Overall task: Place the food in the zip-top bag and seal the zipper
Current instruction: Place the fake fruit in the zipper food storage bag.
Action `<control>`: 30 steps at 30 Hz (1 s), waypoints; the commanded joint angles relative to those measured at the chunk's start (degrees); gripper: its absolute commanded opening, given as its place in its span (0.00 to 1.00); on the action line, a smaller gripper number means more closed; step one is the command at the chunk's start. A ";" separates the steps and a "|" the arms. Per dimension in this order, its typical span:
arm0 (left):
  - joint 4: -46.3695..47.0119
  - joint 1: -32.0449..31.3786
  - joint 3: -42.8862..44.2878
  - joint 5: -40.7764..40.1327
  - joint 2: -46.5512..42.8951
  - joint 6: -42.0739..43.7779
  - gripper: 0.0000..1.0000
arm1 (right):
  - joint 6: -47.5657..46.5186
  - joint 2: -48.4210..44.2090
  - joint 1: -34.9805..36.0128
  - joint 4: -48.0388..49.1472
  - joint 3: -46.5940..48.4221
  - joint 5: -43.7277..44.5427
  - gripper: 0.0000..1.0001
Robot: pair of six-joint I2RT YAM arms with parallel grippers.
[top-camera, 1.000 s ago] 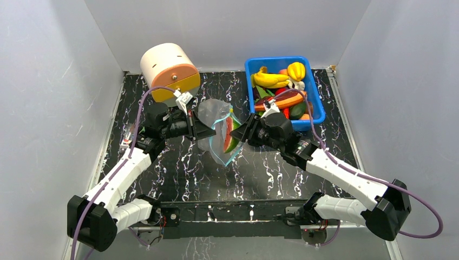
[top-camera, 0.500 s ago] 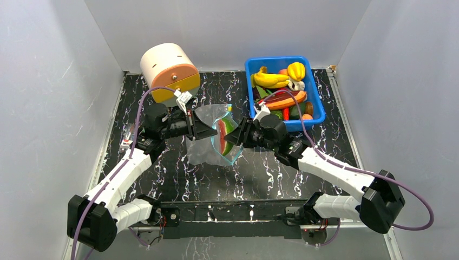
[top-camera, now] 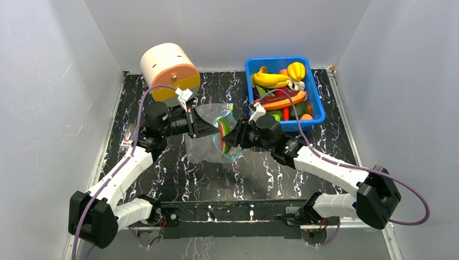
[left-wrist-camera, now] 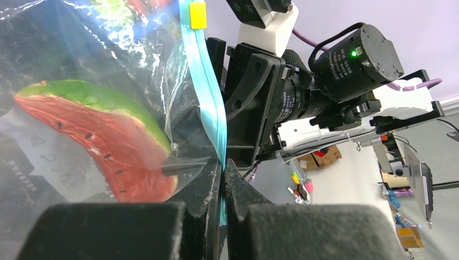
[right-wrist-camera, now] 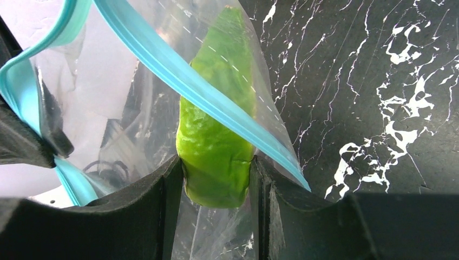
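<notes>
Mid-table, the left gripper is pinched tight on the zipper, holding the bag up with its mouth open. The right gripper, half open, clamps a melon slice partway inside that mouth. Beyond, more food fills the bin.

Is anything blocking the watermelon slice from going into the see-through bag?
Nothing visible blocks it. The left gripper pinches the zipper, holding the mouth of the zip-top bag open. The right gripper holds the watermelon slice, which is already past that mouth and inside the clear plastic.
</notes>
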 commanded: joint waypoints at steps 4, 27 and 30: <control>2.97 -0.31 2.01 1.93 -1.13 -1.13 0.00 | -1.46 -0.97 0.16 1.61 1.77 2.18 0.39; -18.23 -0.31 4.55 -8.26 -2.32 18.09 0.00 | -7.52 -9.48 0.04 -14.33 8.95 -4.23 0.63; -21.07 -0.32 5.36 -9.86 -2.36 21.34 0.00 | -9.15 -9.58 0.07 -16.74 11.38 -0.70 0.64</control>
